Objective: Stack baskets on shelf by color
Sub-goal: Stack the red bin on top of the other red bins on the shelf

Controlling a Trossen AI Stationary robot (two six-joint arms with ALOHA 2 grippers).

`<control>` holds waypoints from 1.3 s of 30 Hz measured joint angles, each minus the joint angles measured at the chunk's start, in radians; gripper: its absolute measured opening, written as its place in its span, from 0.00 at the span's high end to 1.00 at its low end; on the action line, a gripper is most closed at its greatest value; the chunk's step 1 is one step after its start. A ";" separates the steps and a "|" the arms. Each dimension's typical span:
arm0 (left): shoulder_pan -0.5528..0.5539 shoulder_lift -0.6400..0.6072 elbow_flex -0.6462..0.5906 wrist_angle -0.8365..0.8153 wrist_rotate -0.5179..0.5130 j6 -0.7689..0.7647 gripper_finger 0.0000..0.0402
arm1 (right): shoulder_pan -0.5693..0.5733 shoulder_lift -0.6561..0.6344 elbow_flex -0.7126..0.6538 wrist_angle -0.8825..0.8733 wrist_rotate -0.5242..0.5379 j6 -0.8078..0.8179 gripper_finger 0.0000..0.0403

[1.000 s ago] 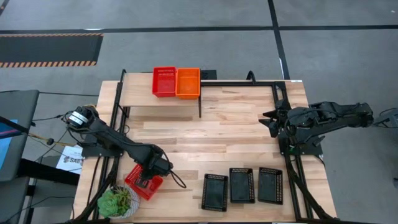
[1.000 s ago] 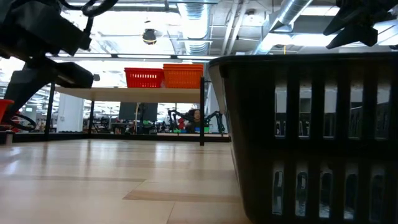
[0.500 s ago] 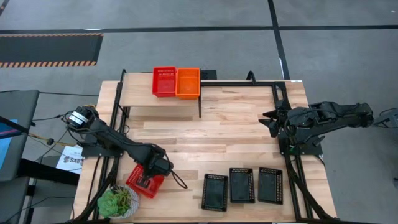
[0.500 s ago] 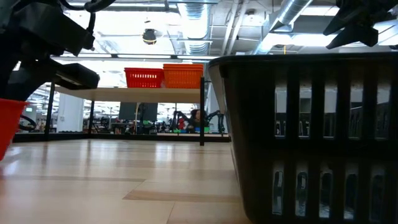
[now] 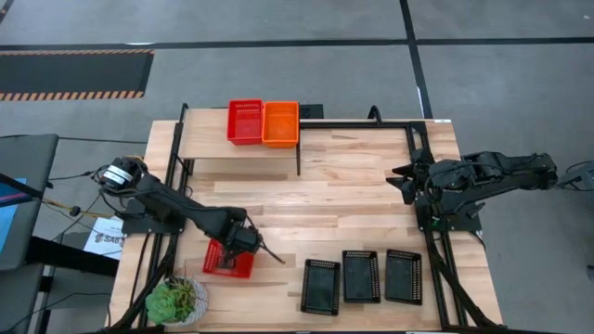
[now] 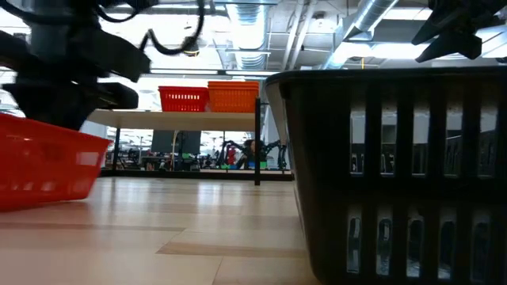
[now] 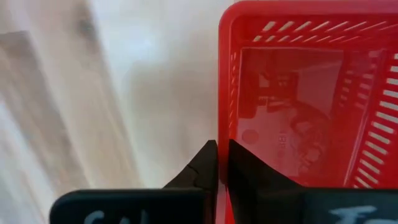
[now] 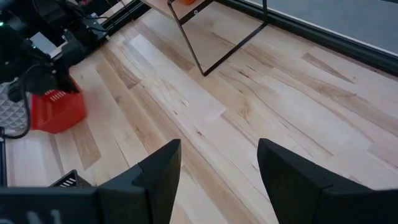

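Note:
My left gripper (image 5: 243, 245) is shut on a red basket (image 5: 227, 261) at the near left of the table, beside the green potted plant (image 5: 176, 300). The same basket shows tilted at the left of the low view (image 6: 47, 166). On the shelf (image 5: 209, 139), at the far left, a red basket (image 5: 245, 122) and an orange basket (image 5: 280, 123) rest side by side on their bases. Three black baskets (image 5: 361, 276) lie in a row near the front edge. My right gripper (image 5: 408, 181) waits open at the right edge. My left gripper pinches one wall of the red basket at its rim (image 7: 224, 127), with one finger (image 7: 202, 169) outside the wall and the other inside the basket. The fingers come from above, pointing down. The basket sits slightly tilted; whether it is clear of the table I cannot tell.
One black basket (image 6: 396, 174) fills the low view's right half. The shelf's black frame leg (image 8: 193, 43) stands on the table between the shelf and my right arm. Bare wood (image 5: 334, 204) lies in the table's middle.
My left gripper has gone toward the table's right edge, away from the plant, taking the red basket with it. The basket has turned about: it lay cornerwise to the table's edges and now lies nearly square to them.

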 joint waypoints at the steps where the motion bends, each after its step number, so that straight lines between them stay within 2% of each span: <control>1: 0.013 0.000 0.000 0.000 -0.011 0.000 0.99 | 0.000 0.000 0.000 0.000 0.000 0.000 0.42; 6: 0.075 0.001 0.000 0.023 -0.073 0.031 1.00 | 0.000 0.000 0.000 0.000 0.000 0.000 0.42; 10: 0.129 0.003 -0.002 0.129 -0.141 0.080 0.98 | 0.000 0.000 0.000 0.000 0.000 0.000 0.42; 13: 0.176 0.003 -0.002 0.227 -0.155 0.052 0.97 | 0.000 0.000 0.000 0.000 0.001 0.001 0.42; 18: 0.274 0.003 -0.002 0.326 -0.156 -0.138 0.97 | 0.000 0.000 0.000 0.000 0.004 0.015 0.42; 22: 0.352 0.004 0.022 0.304 -0.153 -0.317 0.98 | 0.000 0.000 0.000 0.000 0.005 0.019 0.42; 25: 0.400 -0.001 0.056 0.280 -0.112 -0.434 0.99 | 0.000 0.000 0.000 0.000 0.005 0.026 0.42; 30: 0.449 -0.003 0.163 0.278 0.015 -0.557 0.99 | 0.000 0.000 0.000 0.000 0.008 0.027 0.42; 39: 0.477 -0.005 0.462 0.226 0.137 -0.560 0.99 | 0.000 0.000 0.000 0.000 0.008 0.026 0.42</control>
